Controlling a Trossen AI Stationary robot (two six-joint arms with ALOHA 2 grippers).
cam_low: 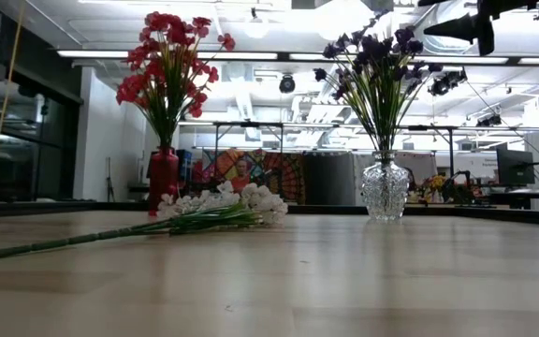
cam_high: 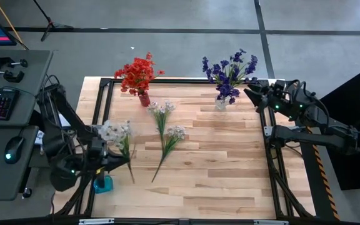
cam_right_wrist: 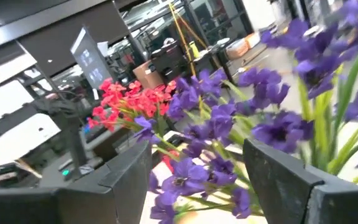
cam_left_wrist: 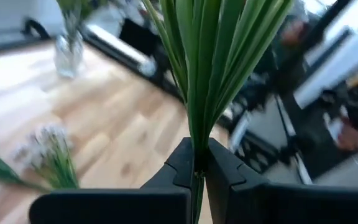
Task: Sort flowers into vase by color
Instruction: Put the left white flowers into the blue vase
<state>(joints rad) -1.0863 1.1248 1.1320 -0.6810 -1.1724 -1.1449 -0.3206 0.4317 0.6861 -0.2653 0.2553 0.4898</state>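
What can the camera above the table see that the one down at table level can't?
Only the high view shows the left gripper, shut on a white sprig near the table's left edge, and a blue vase by it. Only the low view shows the room behind the table. Both show the open right gripper, the red flowers and purple flowers in their vases, and a forked white sprig lying on the table.

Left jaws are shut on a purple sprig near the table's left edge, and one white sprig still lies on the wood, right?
Not purple. The high view shows the left gripper shut on a white sprig; the purple flowers are already in the clear vase. One forked white sprig lies on the table.
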